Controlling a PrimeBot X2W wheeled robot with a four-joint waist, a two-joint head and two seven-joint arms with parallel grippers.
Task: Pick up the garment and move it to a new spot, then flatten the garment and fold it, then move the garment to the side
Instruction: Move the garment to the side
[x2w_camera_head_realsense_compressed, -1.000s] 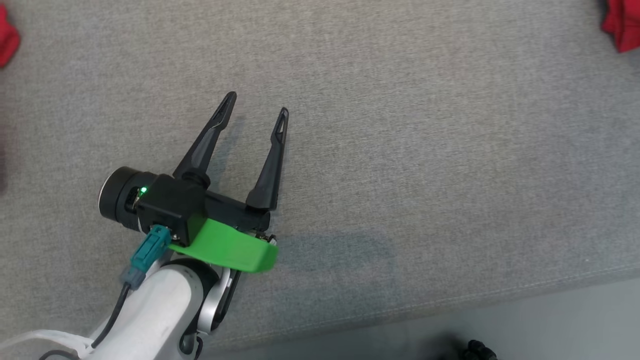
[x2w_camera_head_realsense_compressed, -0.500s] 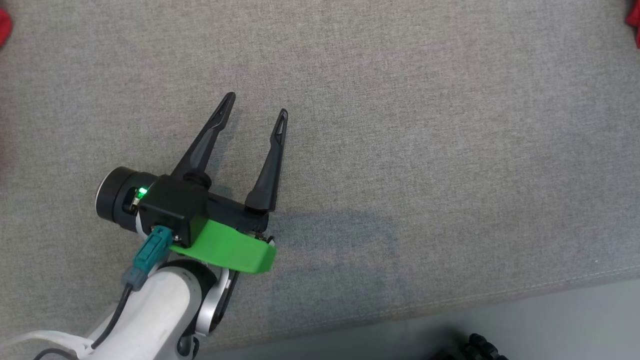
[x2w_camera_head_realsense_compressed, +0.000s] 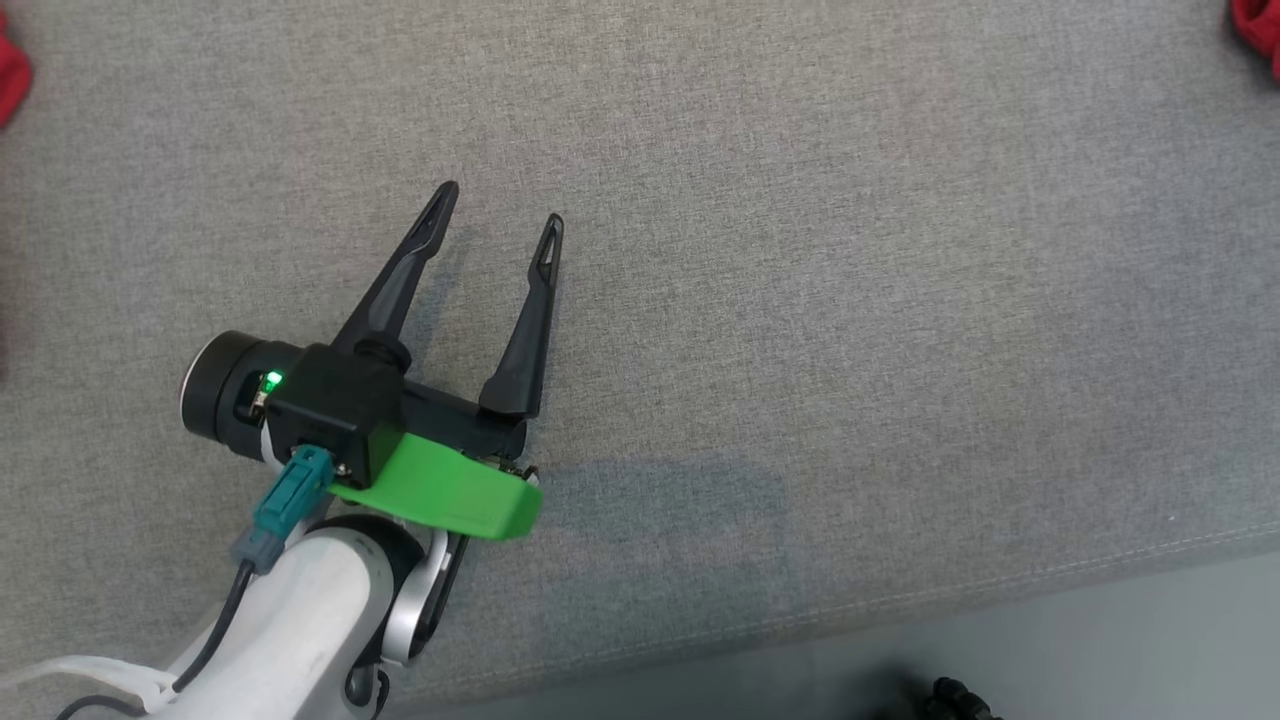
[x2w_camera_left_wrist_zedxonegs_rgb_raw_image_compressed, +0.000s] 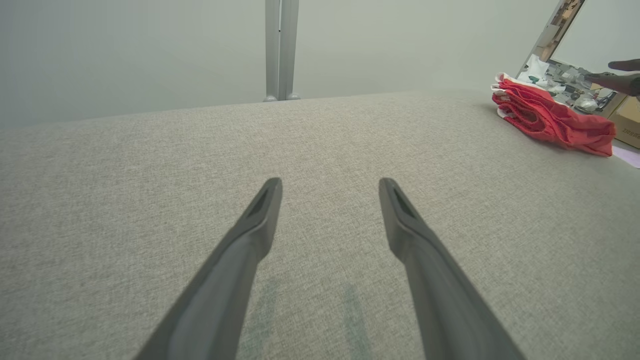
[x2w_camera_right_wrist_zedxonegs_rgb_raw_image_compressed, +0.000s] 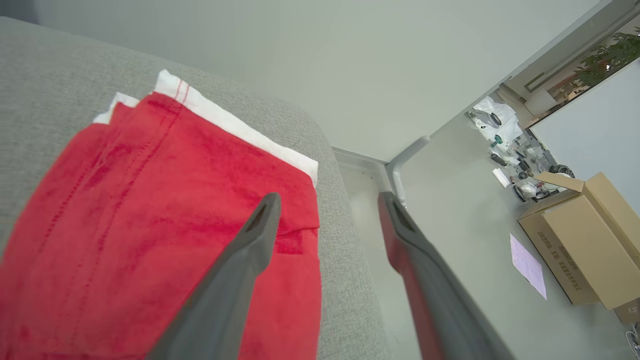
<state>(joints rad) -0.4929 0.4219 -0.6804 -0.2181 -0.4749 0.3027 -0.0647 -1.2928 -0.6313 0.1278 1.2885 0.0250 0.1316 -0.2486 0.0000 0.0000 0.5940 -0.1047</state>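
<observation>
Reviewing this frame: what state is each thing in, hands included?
left hand: open, empty, over the bare grey fabric surface.
right hand: open, gripping nothing, poised at the garment's edge.
red garment: folded, lying flat at the surface's corner.
cardboard box: on the floor, top flap open.

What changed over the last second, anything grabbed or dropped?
The head camera shifted slightly and the right gripper opened. The left gripper stays open above the grey fabric surface, holding nothing. The right gripper stands open over the folded red garment, not gripping it.
</observation>
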